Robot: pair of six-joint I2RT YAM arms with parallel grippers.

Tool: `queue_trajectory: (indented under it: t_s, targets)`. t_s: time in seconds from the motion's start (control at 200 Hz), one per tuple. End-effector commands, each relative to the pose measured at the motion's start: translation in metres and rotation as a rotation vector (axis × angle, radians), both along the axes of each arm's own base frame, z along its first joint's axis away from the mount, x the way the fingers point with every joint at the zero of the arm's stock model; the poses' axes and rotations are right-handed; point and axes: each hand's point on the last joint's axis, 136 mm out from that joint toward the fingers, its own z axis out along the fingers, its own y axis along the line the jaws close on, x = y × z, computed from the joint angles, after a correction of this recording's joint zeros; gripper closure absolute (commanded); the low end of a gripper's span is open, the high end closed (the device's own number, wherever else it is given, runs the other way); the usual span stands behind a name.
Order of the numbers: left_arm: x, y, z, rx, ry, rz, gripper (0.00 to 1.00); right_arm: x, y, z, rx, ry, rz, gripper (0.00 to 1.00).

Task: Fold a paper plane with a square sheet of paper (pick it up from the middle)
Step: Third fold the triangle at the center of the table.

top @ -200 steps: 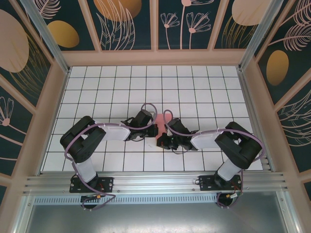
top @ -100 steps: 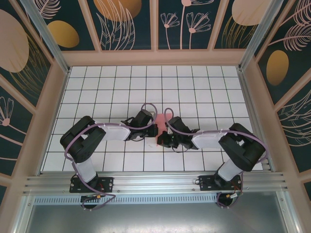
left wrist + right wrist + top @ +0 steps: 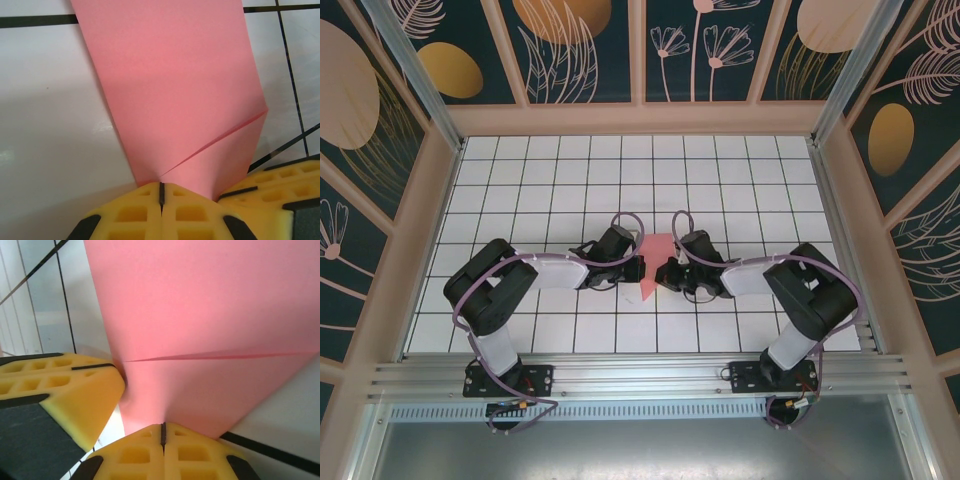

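At the centre of the white grid-tiled table (image 3: 520,190), the thin, smooth salmon-pink paper sheet (image 3: 652,250), bearing one sharp diagonal crease, is clamped by the closed yellow pocketed left fingers (image 3: 135,215) and right fingers (image 3: 195,455), tips just beside each other.

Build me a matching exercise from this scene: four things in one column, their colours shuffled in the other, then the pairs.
Things:
1. paper
2. table
3. left fingers
4. rail

Colours:
a. yellow
b. silver
c. pink
d. white

Pairs: 1c, 2d, 3a, 4b
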Motion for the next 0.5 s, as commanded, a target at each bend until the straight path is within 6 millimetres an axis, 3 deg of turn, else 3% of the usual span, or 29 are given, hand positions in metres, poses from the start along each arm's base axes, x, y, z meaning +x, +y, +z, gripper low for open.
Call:
queue_trajectory:
  t_s: [0.0,0.16,0.25,0.355,0.495]
  targets:
    - [-0.013,0.024,-0.025,0.122,0.063,0.009,1.0,-0.002,-0.007,-0.008,-0.025,0.005,0.011,0.96]
    - [-0.014,0.026,-0.027,0.13,0.066,0.009,1.0,0.013,0.0,0.028,0.036,-0.073,0.021,0.96]
    - [-0.014,0.025,-0.027,0.128,0.065,0.009,1.0,0.022,-0.004,0.037,0.057,-0.1,0.009,0.95]
    - [-0.013,0.025,-0.026,0.128,0.066,0.007,1.0,0.026,-0.01,0.026,0.053,-0.082,0.004,0.95]
    - [-0.013,0.025,-0.026,0.127,0.065,0.007,1.0,0.018,-0.018,-0.006,0.018,-0.005,-0.013,0.95]
